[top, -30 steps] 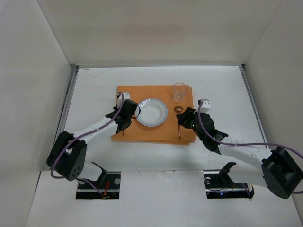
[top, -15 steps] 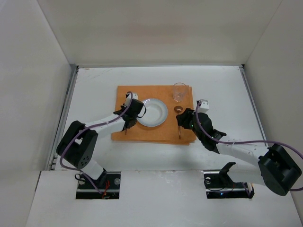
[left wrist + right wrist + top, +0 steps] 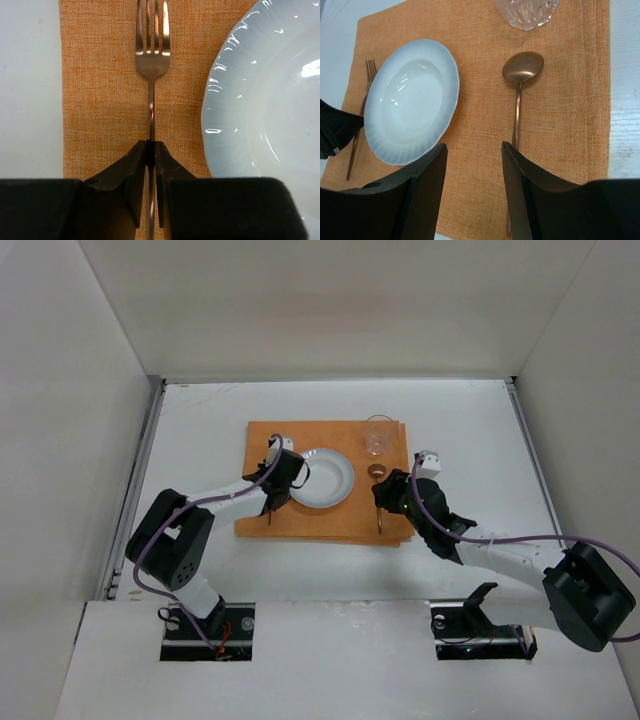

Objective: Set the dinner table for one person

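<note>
On the white dinner table (image 3: pixel 470 430) lies an orange placemat (image 3: pixel 330 435) with a white plate (image 3: pixel 320 477) at its middle. My left gripper (image 3: pixel 150 147) is shut on the handle of a copper fork (image 3: pixel 152 55). The fork runs along the mat just left of the plate (image 3: pixel 270 100), tines pointing away. A copper spoon (image 3: pixel 521 70) lies right of the plate, bowl towards the clear glass (image 3: pixel 526 10). My right gripper (image 3: pixel 474 147) hovers open over the mat between plate and spoon, holding nothing. The spoon's handle passes under its right finger.
White walls enclose the table on three sides. Metal edge strips (image 3: pixel 150 460) run along its left and right. The mat's left border sits near bare tabletop (image 3: pixel 30 85). Both arm bases stand at the near edge.
My left gripper has carried the fork to the right, closer to the plate's left rim, and then held there. The right arm has edged slightly left.
</note>
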{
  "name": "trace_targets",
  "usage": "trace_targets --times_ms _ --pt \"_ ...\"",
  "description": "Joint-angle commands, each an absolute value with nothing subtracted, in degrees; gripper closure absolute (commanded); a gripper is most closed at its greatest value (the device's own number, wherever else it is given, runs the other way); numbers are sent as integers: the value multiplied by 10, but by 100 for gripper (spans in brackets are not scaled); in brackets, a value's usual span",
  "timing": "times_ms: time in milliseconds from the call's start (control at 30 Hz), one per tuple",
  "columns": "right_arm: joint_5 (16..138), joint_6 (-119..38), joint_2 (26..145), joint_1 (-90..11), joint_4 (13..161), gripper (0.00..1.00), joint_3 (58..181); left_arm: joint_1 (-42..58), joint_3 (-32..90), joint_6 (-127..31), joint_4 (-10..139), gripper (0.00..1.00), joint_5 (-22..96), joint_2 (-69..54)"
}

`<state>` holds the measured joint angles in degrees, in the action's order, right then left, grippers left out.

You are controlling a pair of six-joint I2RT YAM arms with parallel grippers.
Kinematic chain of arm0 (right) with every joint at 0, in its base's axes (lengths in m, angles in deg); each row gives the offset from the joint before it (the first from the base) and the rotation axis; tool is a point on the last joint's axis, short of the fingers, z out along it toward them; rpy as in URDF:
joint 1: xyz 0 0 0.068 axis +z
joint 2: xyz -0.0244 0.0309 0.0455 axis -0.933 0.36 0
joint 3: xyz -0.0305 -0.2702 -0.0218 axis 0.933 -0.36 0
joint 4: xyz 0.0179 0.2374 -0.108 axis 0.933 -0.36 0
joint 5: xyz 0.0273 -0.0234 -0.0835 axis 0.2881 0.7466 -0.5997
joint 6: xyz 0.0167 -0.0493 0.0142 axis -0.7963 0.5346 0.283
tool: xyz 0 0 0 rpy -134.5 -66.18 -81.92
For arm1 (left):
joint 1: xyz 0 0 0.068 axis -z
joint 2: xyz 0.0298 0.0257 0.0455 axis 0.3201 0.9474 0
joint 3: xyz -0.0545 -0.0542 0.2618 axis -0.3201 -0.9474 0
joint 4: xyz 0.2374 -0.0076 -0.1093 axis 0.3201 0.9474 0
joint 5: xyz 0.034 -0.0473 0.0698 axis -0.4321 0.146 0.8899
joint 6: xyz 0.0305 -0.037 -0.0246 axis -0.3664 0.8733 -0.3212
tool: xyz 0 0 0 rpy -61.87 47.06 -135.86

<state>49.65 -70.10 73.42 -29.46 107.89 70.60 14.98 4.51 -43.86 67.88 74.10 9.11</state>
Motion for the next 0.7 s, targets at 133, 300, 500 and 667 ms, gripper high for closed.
trace_targets --times_ms 133,300,500,667 --pt "499 -705 738 -296 1111 46 722 136 35 -429 675 89 738 95" --pt "496 -704 743 -295 1113 46 723 135 27 -424 682 80 744 87" --pt "496 -706 745 -295 1114 45 722 134 23 -418 696 69 754 55" --pt "495 -705 748 -295 1115 45 723 130 15 -386 690 63 737 -24"
